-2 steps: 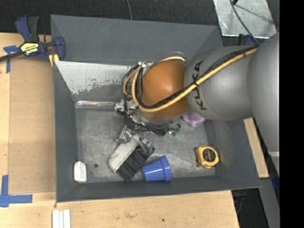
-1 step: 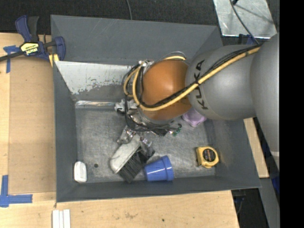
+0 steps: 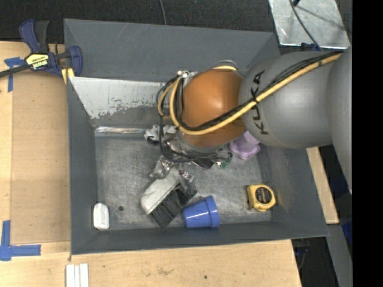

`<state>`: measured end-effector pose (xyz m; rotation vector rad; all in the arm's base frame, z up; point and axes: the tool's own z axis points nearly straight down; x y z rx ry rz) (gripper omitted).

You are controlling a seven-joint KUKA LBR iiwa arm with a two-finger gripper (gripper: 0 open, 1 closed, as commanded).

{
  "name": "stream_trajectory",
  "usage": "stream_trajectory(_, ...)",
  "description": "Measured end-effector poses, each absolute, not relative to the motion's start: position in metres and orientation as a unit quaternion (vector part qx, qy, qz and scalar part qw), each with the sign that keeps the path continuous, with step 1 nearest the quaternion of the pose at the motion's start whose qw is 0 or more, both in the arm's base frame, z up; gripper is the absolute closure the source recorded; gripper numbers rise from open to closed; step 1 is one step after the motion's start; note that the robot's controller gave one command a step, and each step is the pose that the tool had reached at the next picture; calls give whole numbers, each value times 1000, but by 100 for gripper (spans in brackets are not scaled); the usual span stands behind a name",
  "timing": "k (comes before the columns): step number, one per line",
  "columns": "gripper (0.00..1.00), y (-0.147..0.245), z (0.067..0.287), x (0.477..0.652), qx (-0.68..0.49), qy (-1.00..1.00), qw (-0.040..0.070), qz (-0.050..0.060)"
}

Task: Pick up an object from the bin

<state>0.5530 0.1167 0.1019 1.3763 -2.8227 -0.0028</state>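
Note:
My gripper [image 3: 175, 165] hangs low in the middle of the bin, under the arm's orange cover, right above the upper end of a brush. The brush [image 3: 159, 197] has a pale grey handle and black bristles and lies slanted on the bin floor. A blue plastic cup [image 3: 201, 213] lies on its side against the brush's bristle end, near the front wall. Just right of the gripper a purple thing [image 3: 246, 146] peeks out from under the arm. A small green bit [image 3: 226, 159] lies beside it.
A yellow tape measure [image 3: 261, 197] sits at the front right of the bin floor. A small white oblong thing [image 3: 100, 216] rests in the front left corner. The arm covers the bin's back right part.

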Motion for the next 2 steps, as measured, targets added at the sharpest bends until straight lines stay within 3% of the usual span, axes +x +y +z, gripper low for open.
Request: stream_trajectory(2, 100, 117, 122, 555, 438, -899, -2, 0)
